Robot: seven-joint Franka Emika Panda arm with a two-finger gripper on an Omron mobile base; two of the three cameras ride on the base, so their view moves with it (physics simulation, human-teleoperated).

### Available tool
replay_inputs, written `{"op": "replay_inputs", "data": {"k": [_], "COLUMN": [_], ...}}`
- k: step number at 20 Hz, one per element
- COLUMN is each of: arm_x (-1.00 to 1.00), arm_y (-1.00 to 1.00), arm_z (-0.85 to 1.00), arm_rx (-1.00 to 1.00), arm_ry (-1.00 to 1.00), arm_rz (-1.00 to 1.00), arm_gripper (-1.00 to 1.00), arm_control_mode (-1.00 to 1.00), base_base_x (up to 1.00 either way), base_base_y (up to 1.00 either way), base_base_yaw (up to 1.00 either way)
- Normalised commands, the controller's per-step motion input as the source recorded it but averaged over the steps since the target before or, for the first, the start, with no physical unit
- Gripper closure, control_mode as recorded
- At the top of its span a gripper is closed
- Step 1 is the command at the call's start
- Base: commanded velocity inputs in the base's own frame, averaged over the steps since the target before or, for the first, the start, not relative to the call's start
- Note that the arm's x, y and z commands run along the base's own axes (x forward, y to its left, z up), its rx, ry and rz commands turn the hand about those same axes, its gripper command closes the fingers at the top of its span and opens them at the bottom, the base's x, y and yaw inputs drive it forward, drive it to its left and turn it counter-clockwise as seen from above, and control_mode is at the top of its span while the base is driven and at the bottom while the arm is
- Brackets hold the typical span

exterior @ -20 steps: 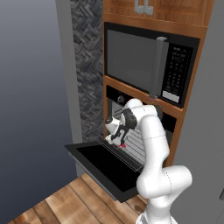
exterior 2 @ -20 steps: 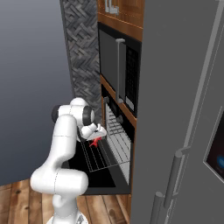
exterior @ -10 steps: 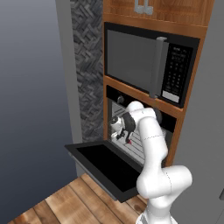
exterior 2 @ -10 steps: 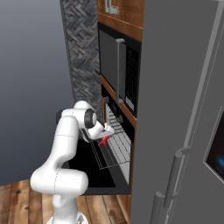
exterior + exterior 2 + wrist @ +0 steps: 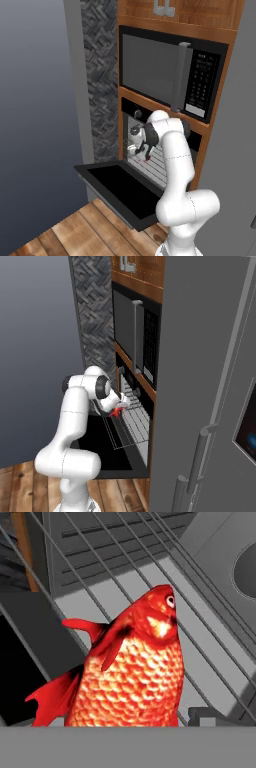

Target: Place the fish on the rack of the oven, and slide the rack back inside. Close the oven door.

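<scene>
Releasing fish onto rack — item entry.
I read the gripper [image 5: 140,151] as having moved in over the rack [image 5: 131,426] since a second ago; whether the claw is wide or gripping I cannot tell. Fish [image 5: 131,669] fills the hand view, head toward 1 o'clock, lying over the rack wires. Door [image 5: 117,191] hangs open; rack not yet pushed in.

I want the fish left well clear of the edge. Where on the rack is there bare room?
The rack is bare wire beyond the fish, toward the oven interior and to the fish's right in the right base view. It's crowded at the rack's front left, where the gripper hangs over the fish.
</scene>
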Motion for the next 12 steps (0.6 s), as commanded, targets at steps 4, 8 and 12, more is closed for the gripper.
{"op": "replay_inputs", "data": {"k": [4, 8, 12], "arm_x": [0.14, 0.01, 0.14], "arm_y": [0.00, 0.04, 0.14], "arm_z": [-0.43, -0.78, -0.97], "arm_rx": [0.22, 0.33, 0.28], "arm_ry": [-0.29, -0.17, -0.03], "arm_rz": [-0.05, -0.12, -0.11], "arm_gripper": [-1.00, -1.00, -1.00], "arm_control_mode": [-1.00, -1.00, -1.00], "base_base_x": [0.00, 0.00, 0.00], "base_base_y": [0.00, 0.00, 0.00], "base_base_yaw": [0.00, 0.00, 0.00]}}
